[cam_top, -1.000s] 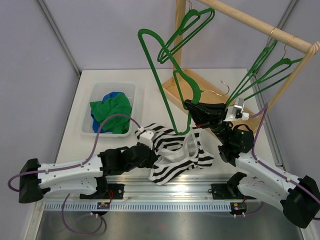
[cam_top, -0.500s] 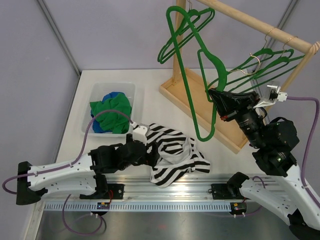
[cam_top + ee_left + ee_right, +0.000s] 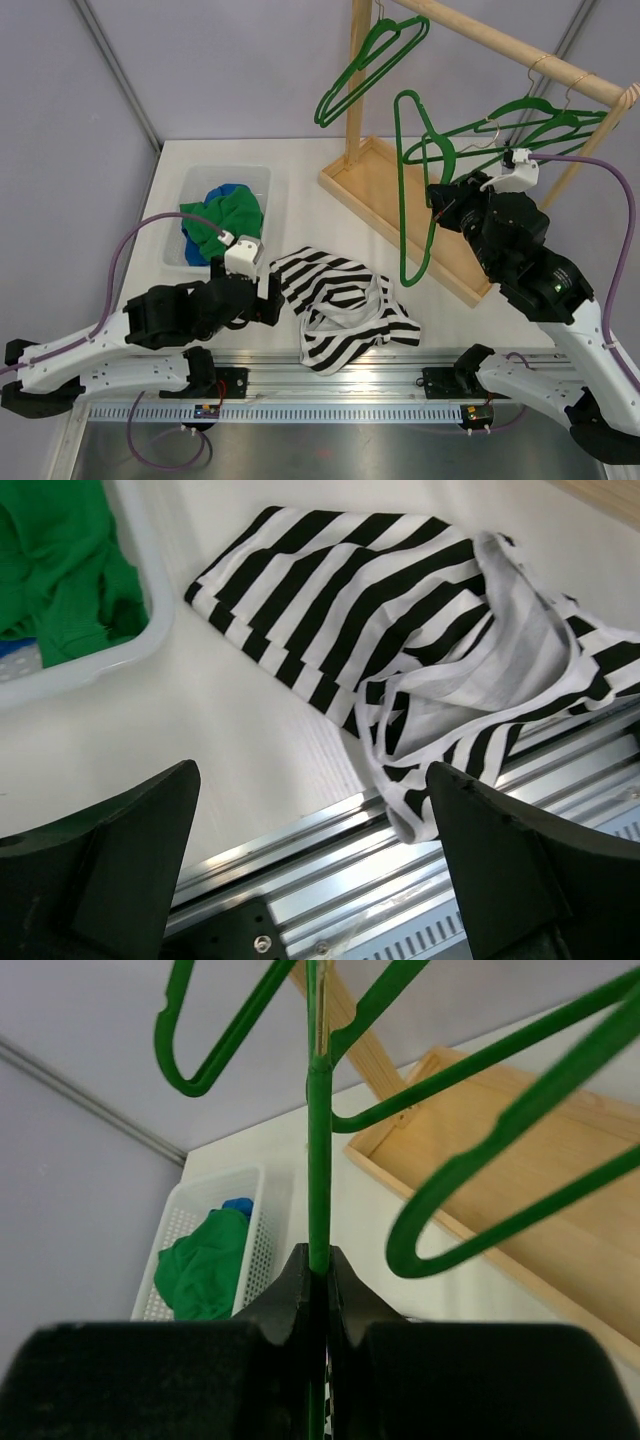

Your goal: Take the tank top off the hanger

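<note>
The black-and-white striped tank top (image 3: 345, 310) lies crumpled on the table near the front rail, off the hanger; the left wrist view shows it (image 3: 400, 620) spread beyond the fingers. My left gripper (image 3: 272, 300) (image 3: 315, 880) stands open just left of it, with nothing between its fingers. High on the right, my right gripper (image 3: 437, 207) (image 3: 319, 1260) is shut on the green hanger (image 3: 408, 180) (image 3: 318, 1140). The bare hanger hangs tilted beside the rack, with its hook up near the wooden rail (image 3: 500, 45).
Other green hangers (image 3: 370, 60) (image 3: 535, 120) hang on the rail. The rack's wooden base tray (image 3: 385, 185) lies under the held hanger. A white basket (image 3: 190, 185) with green and blue cloth stands at the back left. An aluminium rail (image 3: 340, 385) runs along the front edge.
My left gripper opened, let go of the tank top and drew back to the left. My right arm carried the bare hanger back and right, toward the rail.
</note>
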Motion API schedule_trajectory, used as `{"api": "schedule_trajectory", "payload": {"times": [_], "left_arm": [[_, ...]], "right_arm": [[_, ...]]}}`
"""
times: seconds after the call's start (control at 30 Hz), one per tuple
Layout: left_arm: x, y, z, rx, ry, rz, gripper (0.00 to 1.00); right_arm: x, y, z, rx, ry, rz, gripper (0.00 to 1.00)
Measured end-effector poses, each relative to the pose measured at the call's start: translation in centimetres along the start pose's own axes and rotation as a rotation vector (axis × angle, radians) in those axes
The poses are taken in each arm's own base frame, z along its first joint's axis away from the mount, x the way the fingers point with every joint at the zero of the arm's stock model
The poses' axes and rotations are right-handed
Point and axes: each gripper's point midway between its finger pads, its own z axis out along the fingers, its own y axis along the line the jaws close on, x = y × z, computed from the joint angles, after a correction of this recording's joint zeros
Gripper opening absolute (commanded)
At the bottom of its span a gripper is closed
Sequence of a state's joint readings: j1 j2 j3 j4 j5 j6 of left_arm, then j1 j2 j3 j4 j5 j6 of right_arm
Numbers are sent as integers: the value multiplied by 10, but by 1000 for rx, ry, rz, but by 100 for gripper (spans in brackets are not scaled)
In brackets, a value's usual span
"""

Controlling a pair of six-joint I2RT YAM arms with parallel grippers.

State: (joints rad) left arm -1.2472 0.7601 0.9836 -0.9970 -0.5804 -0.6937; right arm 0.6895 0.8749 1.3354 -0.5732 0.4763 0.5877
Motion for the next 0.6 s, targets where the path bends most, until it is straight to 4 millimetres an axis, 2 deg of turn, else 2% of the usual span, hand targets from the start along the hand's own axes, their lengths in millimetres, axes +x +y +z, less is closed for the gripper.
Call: {"api": "schedule_trajectory", "payload": {"times": [0.17, 0.43, 0.53, 0.6], "left_arm": [[4, 12, -3, -6, -16, 53, 99], [3, 13, -2, 3, -32, 94, 99], [1, 12, -2, 8, -40, 96, 99], [1, 12, -3, 13, -45, 92, 99]], "right_arm": [[6, -20, 4, 117, 12, 6, 0], [16, -33, 3, 198, 49, 18, 0], [20, -33, 4, 216, 85, -5, 0], [12, -23, 8, 216, 96, -16, 0]]}}
